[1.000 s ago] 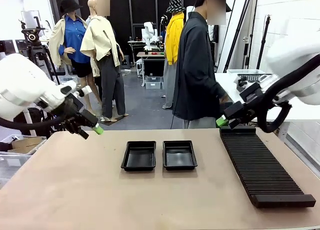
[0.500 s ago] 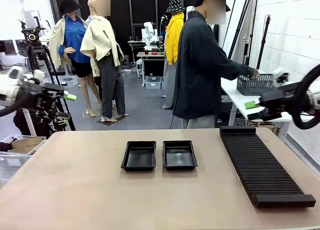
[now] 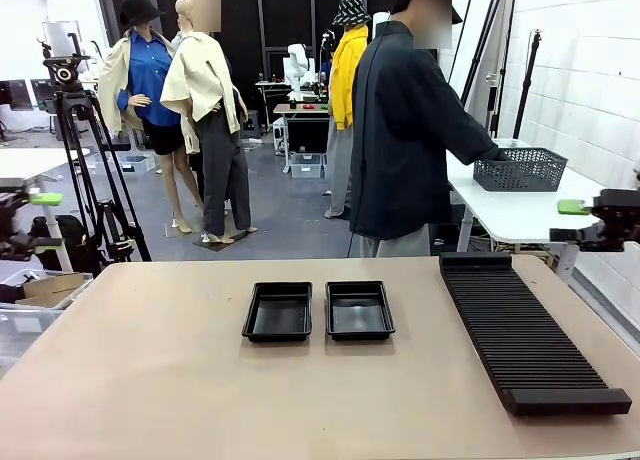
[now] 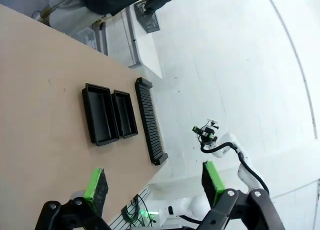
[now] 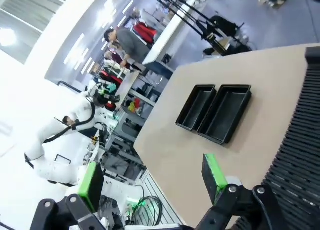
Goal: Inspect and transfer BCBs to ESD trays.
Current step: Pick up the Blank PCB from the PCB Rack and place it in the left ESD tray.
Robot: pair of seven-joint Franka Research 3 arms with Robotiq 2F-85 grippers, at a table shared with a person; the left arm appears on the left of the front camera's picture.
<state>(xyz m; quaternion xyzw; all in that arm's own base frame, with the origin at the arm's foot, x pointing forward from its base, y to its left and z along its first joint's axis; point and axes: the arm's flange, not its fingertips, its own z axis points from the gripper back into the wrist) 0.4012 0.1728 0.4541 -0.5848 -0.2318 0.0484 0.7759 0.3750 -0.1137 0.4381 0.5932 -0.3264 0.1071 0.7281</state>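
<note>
Two shallow black rectangular plastic ESD trays (image 3: 277, 290) sit side by side, long sides almost touching, at the middle of a pale tan wooden table (image 3: 150, 380), their glossy dark floors showing. Well apart to their right, a long black ribbed slotted rack (image 3: 520, 335) runs from the table's far edge toward the near one at a slight angle.

The left end effector (image 3: 35, 220) hangs off the table's left edge, raised above the surface. The right end effector (image 3: 570, 223) hangs off the right edge, out past the rack's far end. Both are released, green-padded fingers spread wide with nothing between them.

From the left wrist, the left end effector (image 4: 154, 185) frames the ESD trays (image 4: 100, 113) and the rack (image 4: 150, 121) lying in a row across the table, with the right robot arm (image 4: 227, 142), white, small in the distance. From the right wrist, the right end effector (image 5: 151, 176) opens beside the rack (image 5: 300, 155). The ESD trays (image 5: 225, 113) lie beyond it, and the left robot arm (image 5: 75, 117), also white, stands off the table's other side.

At the far side, a person in a dark jacket (image 3: 400, 140) stands turned to the right, one arm stretched out to a black mesh basket (image 3: 522, 168) on a white side table (image 3: 500, 210).
</note>
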